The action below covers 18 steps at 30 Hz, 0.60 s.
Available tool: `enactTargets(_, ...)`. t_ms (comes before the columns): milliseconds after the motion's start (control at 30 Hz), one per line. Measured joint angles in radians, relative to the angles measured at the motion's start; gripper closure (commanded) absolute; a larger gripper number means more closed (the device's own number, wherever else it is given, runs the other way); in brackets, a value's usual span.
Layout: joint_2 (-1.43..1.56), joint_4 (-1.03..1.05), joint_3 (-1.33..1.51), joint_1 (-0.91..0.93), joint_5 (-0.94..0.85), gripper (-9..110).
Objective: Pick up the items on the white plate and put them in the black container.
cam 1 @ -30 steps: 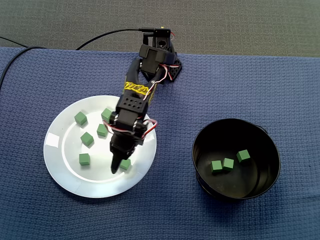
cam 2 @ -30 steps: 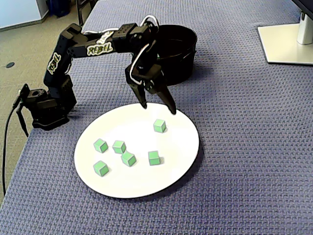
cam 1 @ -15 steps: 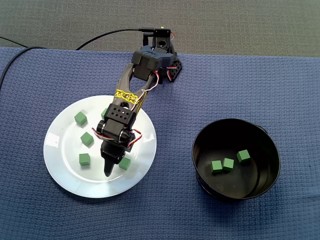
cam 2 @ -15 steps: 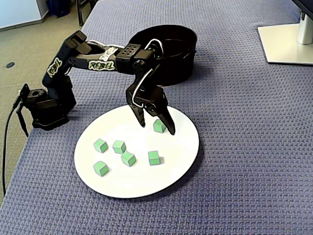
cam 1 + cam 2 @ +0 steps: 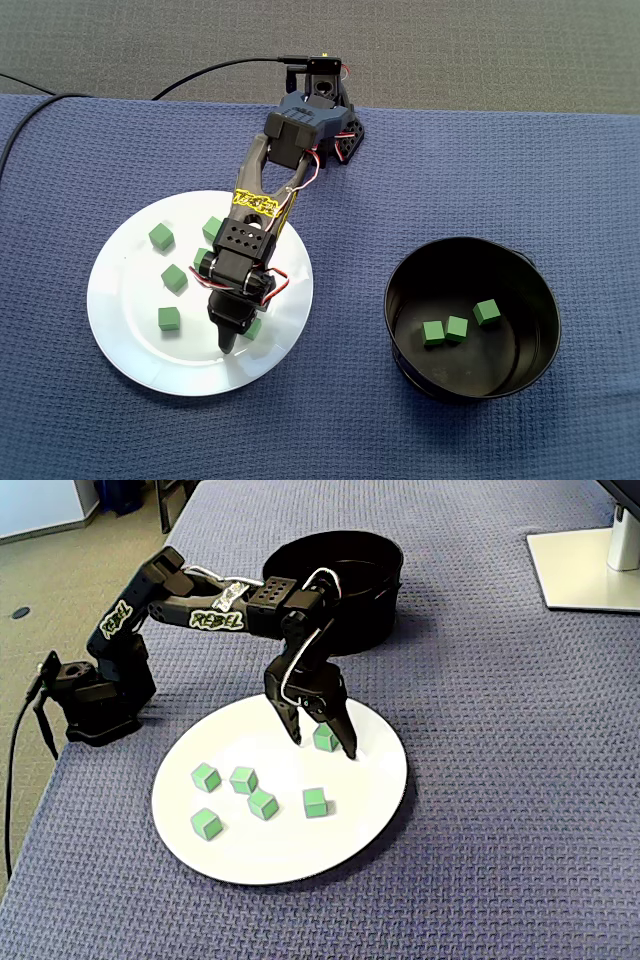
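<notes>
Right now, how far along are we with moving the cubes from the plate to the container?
Done: three green cubes lie in the black container. In hand: nothing gripped yet. The hand is open and low over the white plate, with a finger on either side of one cube. Left: that cube plus five more cubes on the plate, six in all.

cube (image 5: 255, 329) half under arm (image 5: 262, 200), stand (image 5: 585, 565) cropped

6 green cubes (image 5: 315, 801) on white plate (image 5: 285, 858); 3 in black container (image 5: 470, 262).
</notes>
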Motion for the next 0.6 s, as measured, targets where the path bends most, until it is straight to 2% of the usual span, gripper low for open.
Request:
enactTargets(167,-0.012,-0.002,-0.028,0.000,-0.025,87)
enactTargets(600,-0.020,-0.008,-0.038,-0.032,-0.031,101)
